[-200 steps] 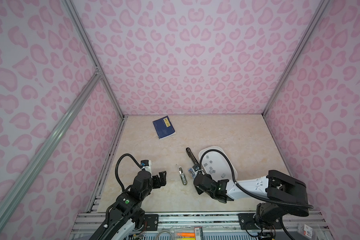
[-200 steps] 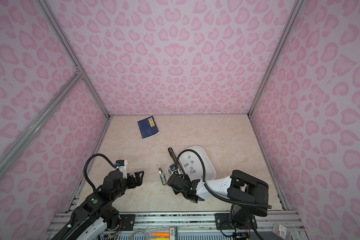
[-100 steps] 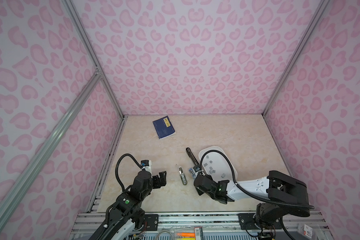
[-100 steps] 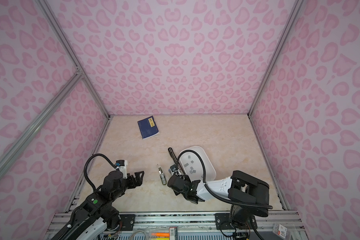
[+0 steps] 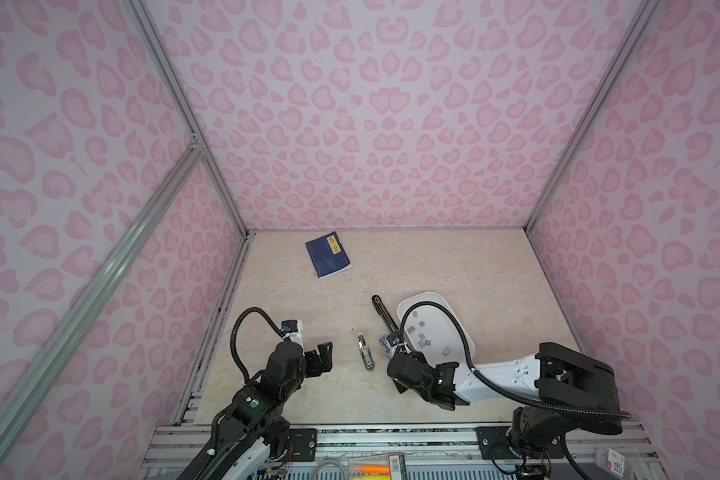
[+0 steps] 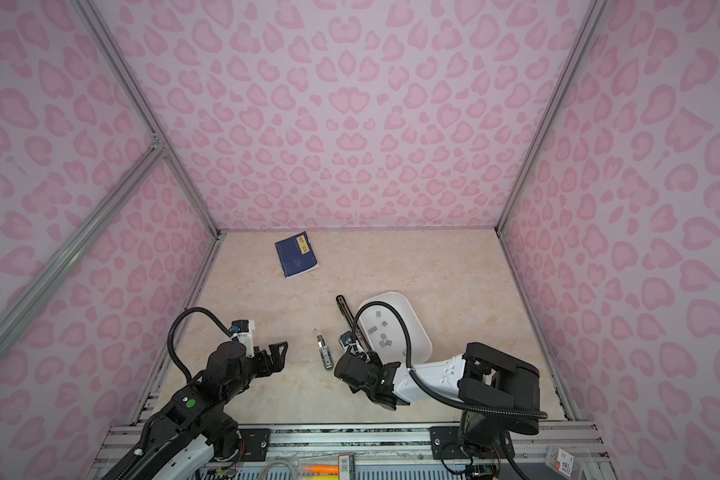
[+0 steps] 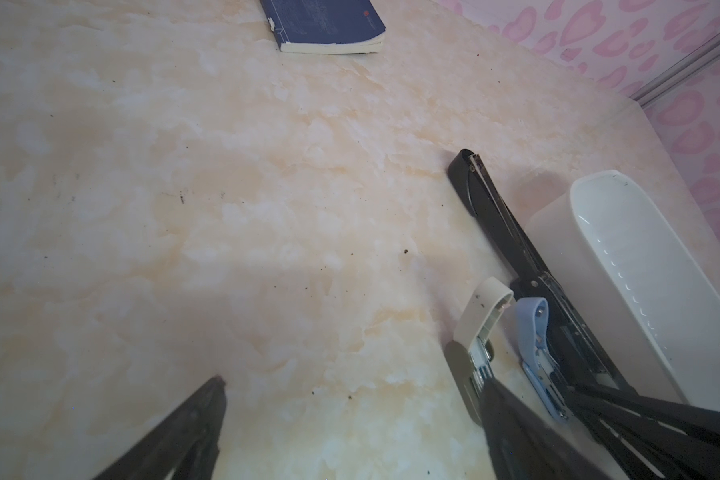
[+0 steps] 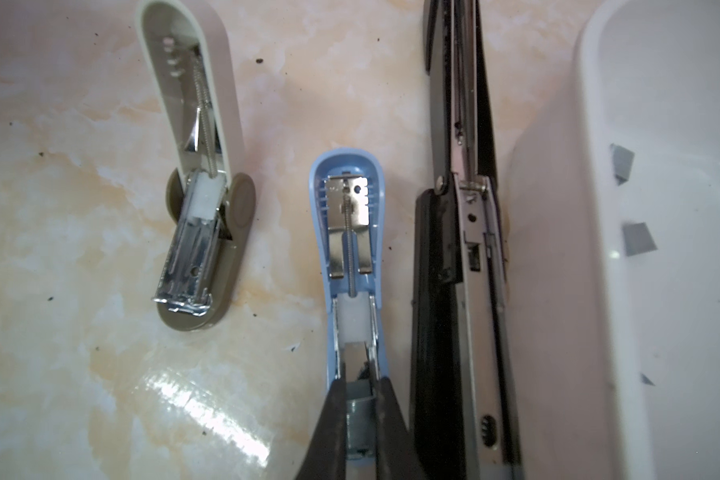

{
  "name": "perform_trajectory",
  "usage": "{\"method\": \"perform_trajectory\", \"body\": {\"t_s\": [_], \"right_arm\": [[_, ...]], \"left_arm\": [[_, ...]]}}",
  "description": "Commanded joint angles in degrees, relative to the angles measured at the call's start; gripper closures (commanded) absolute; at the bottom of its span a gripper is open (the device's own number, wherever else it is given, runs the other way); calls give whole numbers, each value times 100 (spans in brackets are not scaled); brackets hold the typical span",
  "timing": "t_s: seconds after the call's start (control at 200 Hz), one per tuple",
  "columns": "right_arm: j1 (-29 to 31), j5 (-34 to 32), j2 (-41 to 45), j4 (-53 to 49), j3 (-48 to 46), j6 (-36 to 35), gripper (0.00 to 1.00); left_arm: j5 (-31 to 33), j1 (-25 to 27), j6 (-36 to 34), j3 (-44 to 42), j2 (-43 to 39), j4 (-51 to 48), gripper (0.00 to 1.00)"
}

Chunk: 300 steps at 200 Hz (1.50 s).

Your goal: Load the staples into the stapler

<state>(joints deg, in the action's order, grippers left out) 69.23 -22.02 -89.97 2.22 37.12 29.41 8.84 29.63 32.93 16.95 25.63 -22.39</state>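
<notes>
Right hand [image 8: 360, 388] held staple block [image 8: 360, 419] pinched between near-shut fingers, directly over open channel of blue stapler [image 8: 350, 232], long axes aligned. Black stapler [image 8: 454, 291] lay just beside; white tray [image 5: 427, 296] beyond it held spare staples [image 5: 425, 341]. Beige stapler [image 8: 200, 216] lay apart. Left hand [image 5: 324, 356] stood wide open, empty, farther off.

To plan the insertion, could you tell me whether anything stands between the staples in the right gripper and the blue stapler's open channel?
Nothing visible does. The right gripper holds the staples over the channel of the blue stapler, whose lid is folded back; the white pusher sits further along.
</notes>
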Motion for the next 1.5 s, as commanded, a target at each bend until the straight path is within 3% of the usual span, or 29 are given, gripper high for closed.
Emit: {"method": "perform_trajectory", "body": {"t_s": [0.0,0.105,0.41,0.72,0.89,1.01,1.15,1.365,1.495], "right_arm": [[20,-42,-24,-222,-36,78,88],[37,-48,-49,-217,-25,74,87],[73,-107,12,-208,-16,78,70],[90,-360,600,-477,93,-186,66],[11,-832,1143,-730,212,-469,66],[-446,-883,1430,-781,278,-536,66],[-1419,-248,1475,-527,254,-410,72],[-2255,354,859,-284,407,-537,70],[-2716,696,428,-109,484,-722,70]], "left_arm": [[41,-1,-5,69,-13,138,4],[39,8,-3,68,-14,139,4],[56,26,3,71,-14,134,4],[65,41,3,70,-22,129,4],[73,52,1,62,-57,120,4],[74,60,3,54,-101,117,4],[-34,69,5,62,-167,56,4],[35,70,-14,67,-348,82,1],[111,70,-41,218,-23,313,2]]}}
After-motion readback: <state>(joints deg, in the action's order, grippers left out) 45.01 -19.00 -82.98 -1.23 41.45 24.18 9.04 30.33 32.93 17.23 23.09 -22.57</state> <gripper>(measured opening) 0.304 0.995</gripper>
